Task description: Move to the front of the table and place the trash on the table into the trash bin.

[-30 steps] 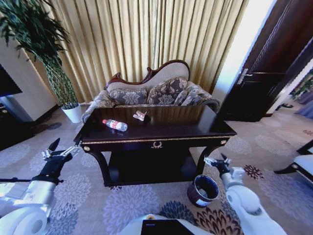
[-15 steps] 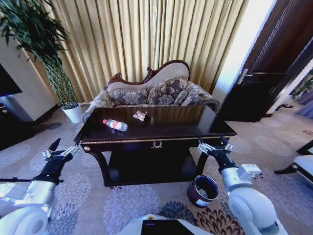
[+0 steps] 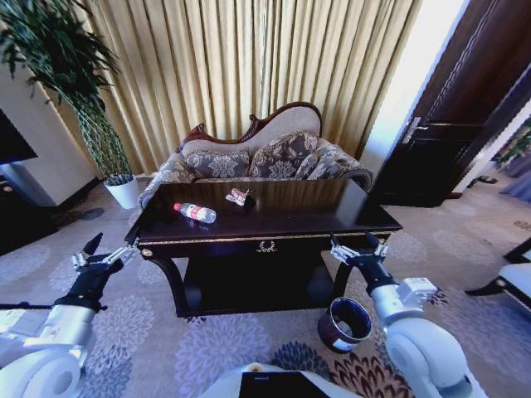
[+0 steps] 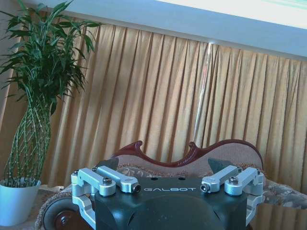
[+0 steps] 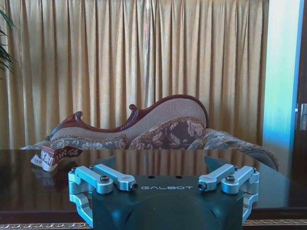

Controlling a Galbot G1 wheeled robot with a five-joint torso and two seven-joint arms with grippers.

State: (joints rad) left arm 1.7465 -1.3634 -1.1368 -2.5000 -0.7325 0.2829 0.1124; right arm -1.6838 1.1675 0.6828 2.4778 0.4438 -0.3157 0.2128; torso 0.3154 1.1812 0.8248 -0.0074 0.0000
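At the table's (image 3: pixel 274 225) front right corner, level with its edge, the right tool (image 3: pixel 358 249) hangs with jaws spread and empty, likely lined up to reach over the top. Off the left corner, the left tool (image 3: pixel 101 257) waits, also spread. On the tabletop the bottle (image 3: pixel 196 212) lies on its side toward the left, with the crumpled wrapper (image 3: pixel 239 196) to the right of it. Down on the carpet by the right leg stands the trash bin (image 3: pixel 345 323), close under the right arm for an easy drop.

Gold pleated curtains (image 3: pixel 249 66) behind a carved sofa (image 3: pixel 265 157); floral carpet (image 3: pixel 149 332); dark door (image 3: pixel 465 124).
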